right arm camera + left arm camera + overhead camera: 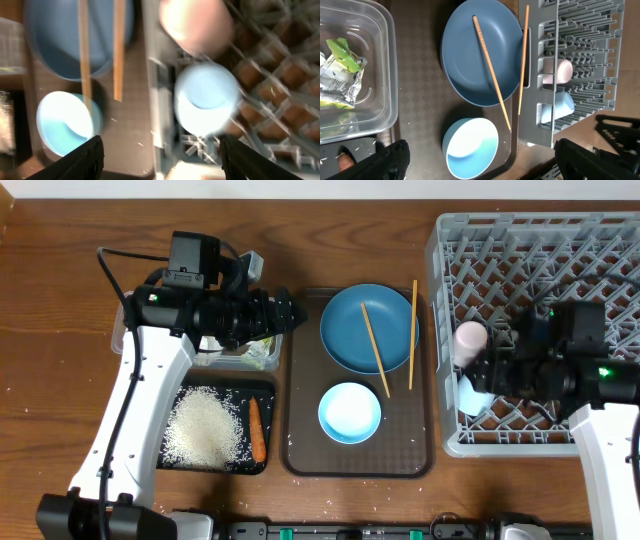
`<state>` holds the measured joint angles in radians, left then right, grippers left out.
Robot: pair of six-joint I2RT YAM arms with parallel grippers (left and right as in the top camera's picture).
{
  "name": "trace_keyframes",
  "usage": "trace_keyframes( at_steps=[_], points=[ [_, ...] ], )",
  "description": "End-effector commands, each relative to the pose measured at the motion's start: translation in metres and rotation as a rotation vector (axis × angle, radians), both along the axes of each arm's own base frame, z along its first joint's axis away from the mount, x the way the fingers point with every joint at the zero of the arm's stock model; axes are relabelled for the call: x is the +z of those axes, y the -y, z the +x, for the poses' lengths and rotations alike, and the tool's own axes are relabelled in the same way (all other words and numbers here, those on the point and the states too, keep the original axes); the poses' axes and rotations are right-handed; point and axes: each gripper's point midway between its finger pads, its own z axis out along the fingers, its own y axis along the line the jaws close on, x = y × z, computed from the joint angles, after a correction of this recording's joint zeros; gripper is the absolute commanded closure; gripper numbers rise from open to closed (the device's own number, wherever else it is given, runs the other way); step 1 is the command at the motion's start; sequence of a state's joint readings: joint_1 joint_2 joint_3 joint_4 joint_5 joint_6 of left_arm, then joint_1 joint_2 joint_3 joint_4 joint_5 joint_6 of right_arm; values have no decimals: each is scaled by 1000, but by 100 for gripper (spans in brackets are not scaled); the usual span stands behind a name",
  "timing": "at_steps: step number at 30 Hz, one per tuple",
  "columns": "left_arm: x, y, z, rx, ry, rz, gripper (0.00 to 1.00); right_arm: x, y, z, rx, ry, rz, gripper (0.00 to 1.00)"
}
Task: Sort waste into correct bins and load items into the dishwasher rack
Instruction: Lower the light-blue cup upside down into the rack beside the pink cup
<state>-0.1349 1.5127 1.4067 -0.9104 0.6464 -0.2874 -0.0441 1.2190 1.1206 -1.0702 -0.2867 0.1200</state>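
The dark-blue plate lies on the brown tray with two chopsticks across it. The small light-blue bowl sits in front of it. The pink cup and light-blue cup lie in the grey rack at its left edge. Rice and the carrot lie in the black tray. The wrapper is in the clear tub. My left gripper is open and empty above the tub's right edge. My right gripper is open by the cups.
The rack fills the right side of the table, its front edge near the table's front. The brown tray sits between the bins and the rack. Loose rice grains lie on the brown tray. The napkin is not visible.
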Motion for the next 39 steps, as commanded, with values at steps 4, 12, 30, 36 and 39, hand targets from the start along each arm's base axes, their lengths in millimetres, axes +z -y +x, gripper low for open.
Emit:
trace_keyframes(
  at_steps=[4,12,30,36,39],
  points=[
    [1,-1,2,-1,10,12,5,19,-29,8,104,74,-73,24],
    [1,-1,2,-1,10,12,5,15,16,14,-53,72,-276,64],
    [1,-1,2,-1,10,12,5,-54,22,33,-49,-157,-283,89],
    [1,-1,2,-1,10,12,5,-61,23,14,-37,-245,-287,88],
    [1,-1,2,-2,10,12,5,-63,23,-1,-29,-304,-292,89]
  ],
)
